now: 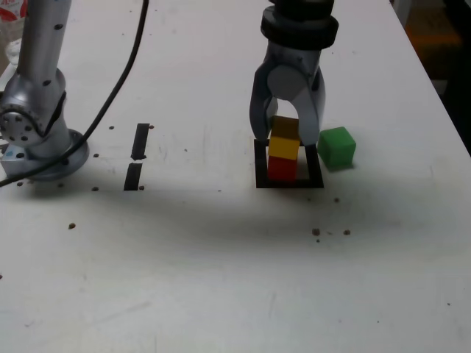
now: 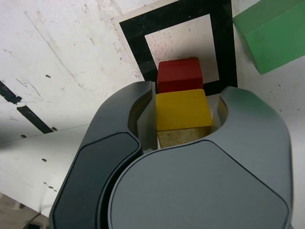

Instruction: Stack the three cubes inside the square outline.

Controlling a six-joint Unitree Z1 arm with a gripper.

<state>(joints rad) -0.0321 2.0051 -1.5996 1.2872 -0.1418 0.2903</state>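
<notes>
My two fingers [image 1: 261, 110]: closed on one yellow cube [image 1: 284, 147], above one red cube [image 1: 282, 169]. One green cube [image 1: 338, 148]: outline's [image 1: 261, 169] two o'clock, exterior view.

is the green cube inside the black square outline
No, the green cube sits on the table outside the square outline, on its right side in the exterior view.

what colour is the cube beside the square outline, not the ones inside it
Green; it shows best in the exterior view.
</notes>
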